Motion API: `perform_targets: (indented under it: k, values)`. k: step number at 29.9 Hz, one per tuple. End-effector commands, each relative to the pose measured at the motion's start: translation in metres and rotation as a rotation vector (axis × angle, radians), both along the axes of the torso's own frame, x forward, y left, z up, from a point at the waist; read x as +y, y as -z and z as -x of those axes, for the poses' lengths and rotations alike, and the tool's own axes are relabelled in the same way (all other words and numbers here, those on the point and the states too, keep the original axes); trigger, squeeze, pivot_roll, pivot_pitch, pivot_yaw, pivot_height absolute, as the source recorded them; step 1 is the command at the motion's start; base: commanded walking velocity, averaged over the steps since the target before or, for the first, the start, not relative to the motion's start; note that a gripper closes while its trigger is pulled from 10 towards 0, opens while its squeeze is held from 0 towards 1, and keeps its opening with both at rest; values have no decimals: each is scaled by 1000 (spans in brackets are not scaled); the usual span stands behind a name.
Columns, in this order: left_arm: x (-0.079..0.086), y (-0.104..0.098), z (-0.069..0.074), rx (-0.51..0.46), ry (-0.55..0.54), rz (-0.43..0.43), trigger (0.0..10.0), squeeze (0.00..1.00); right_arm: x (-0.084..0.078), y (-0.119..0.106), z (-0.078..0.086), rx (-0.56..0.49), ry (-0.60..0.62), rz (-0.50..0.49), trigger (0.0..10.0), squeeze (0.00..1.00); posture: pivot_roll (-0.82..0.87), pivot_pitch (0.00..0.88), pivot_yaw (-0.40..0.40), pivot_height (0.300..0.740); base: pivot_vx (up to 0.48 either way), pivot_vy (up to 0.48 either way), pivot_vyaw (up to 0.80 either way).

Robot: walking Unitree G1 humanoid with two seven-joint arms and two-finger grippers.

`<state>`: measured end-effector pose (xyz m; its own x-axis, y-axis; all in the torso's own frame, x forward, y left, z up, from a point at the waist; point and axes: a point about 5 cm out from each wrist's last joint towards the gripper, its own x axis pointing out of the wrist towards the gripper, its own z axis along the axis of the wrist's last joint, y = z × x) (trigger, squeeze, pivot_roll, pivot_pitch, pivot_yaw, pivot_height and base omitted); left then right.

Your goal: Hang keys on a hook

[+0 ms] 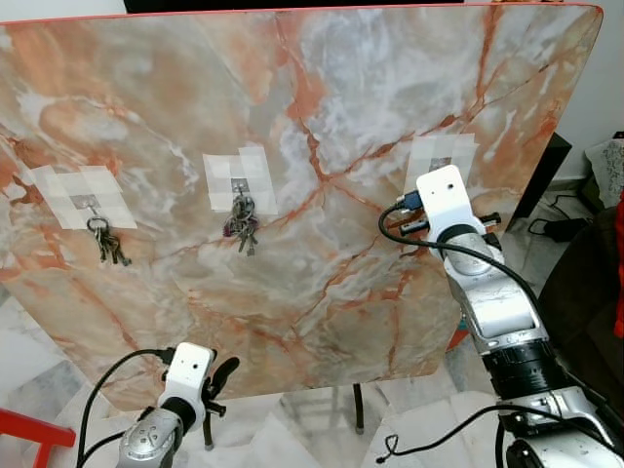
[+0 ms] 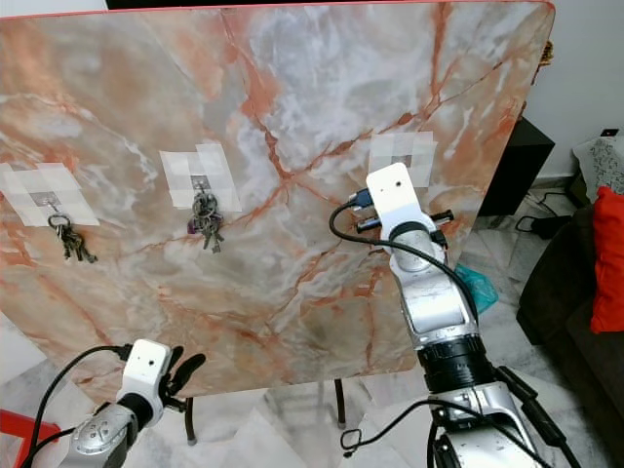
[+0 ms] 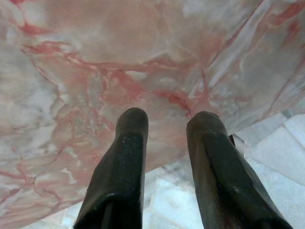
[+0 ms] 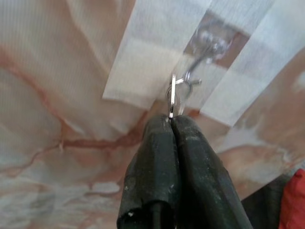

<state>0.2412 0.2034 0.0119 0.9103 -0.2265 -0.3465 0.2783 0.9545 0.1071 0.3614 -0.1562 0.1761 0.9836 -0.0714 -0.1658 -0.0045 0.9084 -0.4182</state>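
A marble board (image 1: 322, 97) stands upright with three taped hooks. One bunch of keys (image 1: 107, 244) hangs on the left hook and another bunch (image 1: 242, 224) on the middle hook. My right arm reaches up to the right taped patch (image 1: 444, 151). In the right wrist view my right gripper (image 4: 172, 121) is shut on a thin metal key ring (image 4: 172, 95), which sits against the silver hook (image 4: 205, 52); the keys themselves are hidden. My left gripper (image 3: 164, 119) hangs low by the board's bottom edge, open and empty.
The board's stand leg (image 1: 358, 405) and a loose cable (image 1: 390, 450) are on the tiled floor below. A black cabinet (image 1: 546, 175) stands right of the board, with a dark sofa and red cushion (image 2: 609, 258) nearer. A red object (image 1: 29, 429) lies bottom left.
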Motion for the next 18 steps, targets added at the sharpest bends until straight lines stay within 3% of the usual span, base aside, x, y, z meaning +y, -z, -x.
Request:
perform_targets:
  k: [1, 14, 15, 16, 18]
  values:
    - [1, 1, 2, 16, 11, -10, 10000, 0, 1, -5, 2, -17, 6, -3, 10000, 0, 38, 0, 6, 740, 0, 0, 0]
    - [2, 2, 2, 16, 10, -12, 10000, 0, 1, -3, 3, -16, 12, -13, 10000, 24, 38, 0, 7, 740, 0, 0, 0]
    - [2, 2, 2, 16, 10, -13, 10000, 0, 1, -4, 3, -22, 19, -15, 10000, 820, 38, 0, 7, 740, 0, 0, 0]
    - [2, 1, 2, 16, 10, -12, 10000, 0, 1, -5, 3, -26, 22, -17, 10000, 1000, 39, 0, 7, 740, 0, 0, 0]
    - [2, 2, 3, 16, 10, -12, 10000, 0, 0, -7, 3, -43, 27, -26, 10000, 1000, 38, 0, 8, 740, 0, 0, 0]
